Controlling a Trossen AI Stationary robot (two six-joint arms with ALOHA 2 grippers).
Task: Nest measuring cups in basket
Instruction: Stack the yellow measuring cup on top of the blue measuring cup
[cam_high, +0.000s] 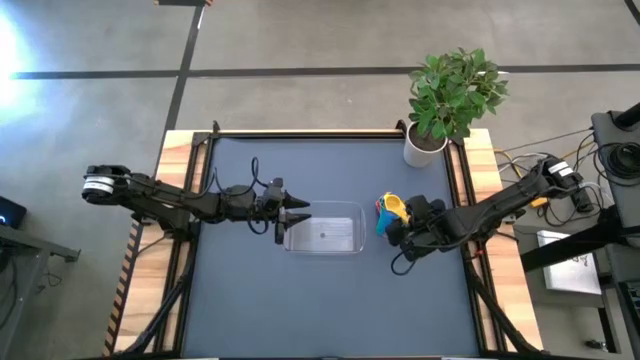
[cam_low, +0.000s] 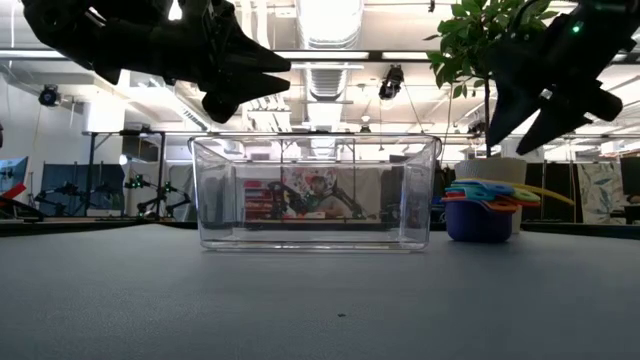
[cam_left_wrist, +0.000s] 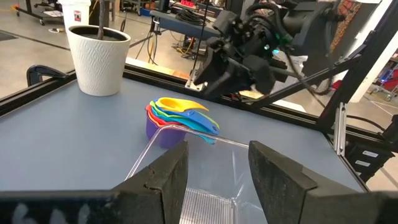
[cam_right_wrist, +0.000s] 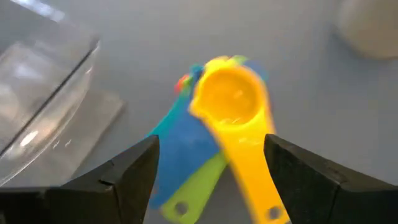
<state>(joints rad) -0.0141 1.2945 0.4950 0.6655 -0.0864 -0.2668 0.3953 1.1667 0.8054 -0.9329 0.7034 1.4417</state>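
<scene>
Right tool (cam_high: 400, 226) hangs above the surface (cam_high: 250, 300), its two dark wedge-shaped fingers spread apart with nothing between them, directly over the stack of measuring cups (cam_high: 388, 213). Those cups are smooth, glossy plastic scoops with short flat handles, nested one inside another on the surface: a yellow cup (cam_right_wrist: 229, 94) sits on top, a purple cup (cam_left_wrist: 160, 130) forms the base, and orange, green and blue handles fan out between. The stack stands just beside the right end of the basket (cam_high: 323, 229), outside it.

That basket is a clear, see-through rectangular tray with rounded corners and straight walls, sitting near the middle of the surface with nothing in it. Left tool (cam_high: 297, 212) hovers at the basket's left end, above its rim, blunt dark fingers parted and gripping nothing.

Open room lies toward the near edge of the surface and along the far edge. A white ribbed plant pot (cam_high: 424, 146) holding a leafy green plant (cam_high: 456, 92) stands at the far right corner, well apart from the cups. Matte blue-grey covering spreads over the surface, framed by black rails and pale wood. Beyond is a workshop with ceiling ducts and equipment.
</scene>
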